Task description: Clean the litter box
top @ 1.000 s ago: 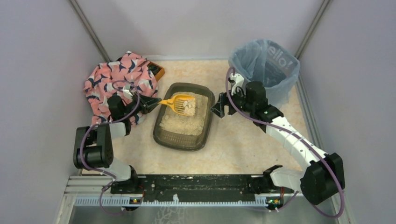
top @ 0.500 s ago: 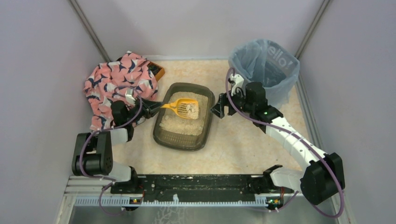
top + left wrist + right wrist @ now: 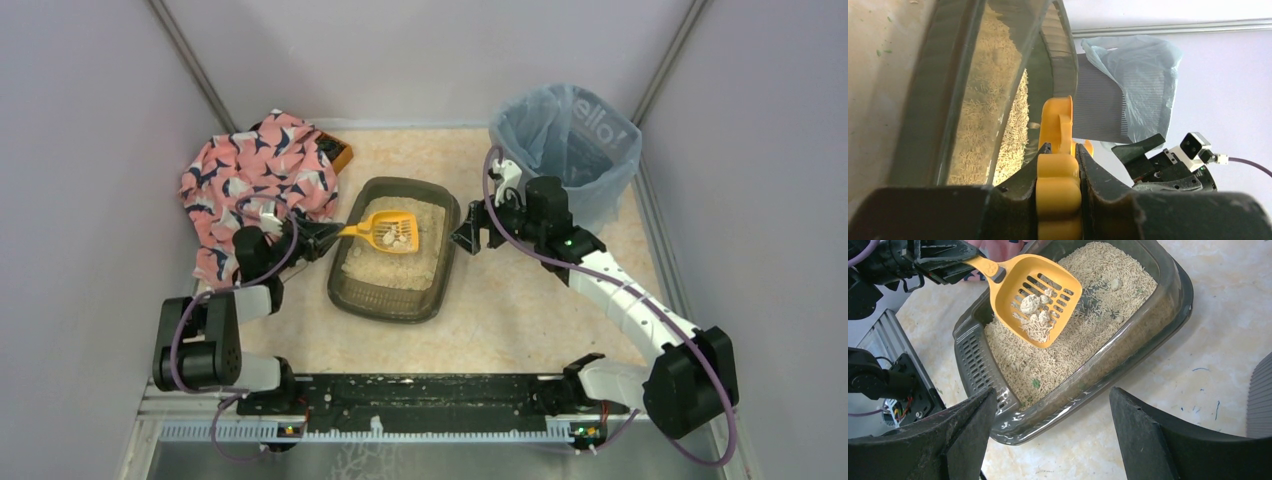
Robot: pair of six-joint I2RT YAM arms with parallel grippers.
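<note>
Obs., top view. The table (image 3: 520, 310) is pale and mottled. A grey ribbed bin (image 3: 570, 135) with a blue liner stands at 1 o'clock from table centre. A pink patterned cloth (image 3: 250, 175) is heaped at 10 o'clock.

The litter box (image 3: 385, 305) sits at centre, long axis roughly 12-to-6, with beige litter inside. A yellow-orange slotted scoop (image 3: 392, 228) hangs above the box's 12 o'clock half, handle toward 9 o'clock. It carries pale clumps (image 3: 1034, 306) and some loose granules.

The left gripper (image 3: 322, 233) has its jaws narrow, clamped on the scoop handle. The right gripper (image 3: 466, 236) has its jaws wide with nothing between them, just off the box rim at 3 o'clock.

Step, as I read it: the load is scooped and raised, sifting over the box. The next move calls for a level scoop carried toward 1–2 o'clock, past the right gripper, then tipped over the bin. Granules may spill on the way.

Count: one table, one bin, one cloth, one litter box, one scoop, two grippers. Clumps: two or three; I cannot separate them surely.
</note>
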